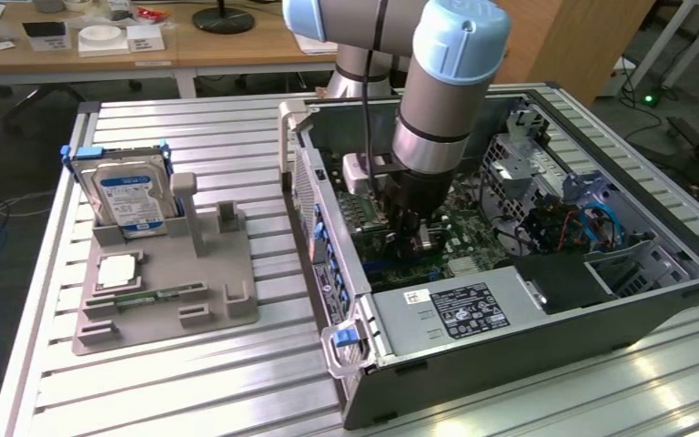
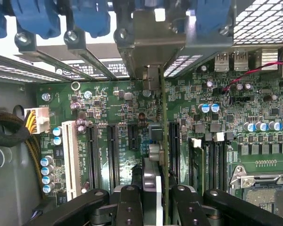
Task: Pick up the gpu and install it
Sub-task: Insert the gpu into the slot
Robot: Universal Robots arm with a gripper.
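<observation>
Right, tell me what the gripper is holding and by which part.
The gripper holds the gpu edge-on by its top edge, its fingers on either side, over the motherboard slots.

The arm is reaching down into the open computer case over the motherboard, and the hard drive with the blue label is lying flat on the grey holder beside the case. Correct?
Not quite. The hard drive stands upright in the grey holder, as the exterior view shows. The rest holds: the arm reaches into the open computer case over the motherboard.

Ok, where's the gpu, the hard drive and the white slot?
gpu (image 2: 164, 141), wrist view, its thin green edge.
hard drive (image 1: 128, 196), exterior view, its blue label.
white slot (image 2: 70, 160), wrist view, middle of its length.
</observation>
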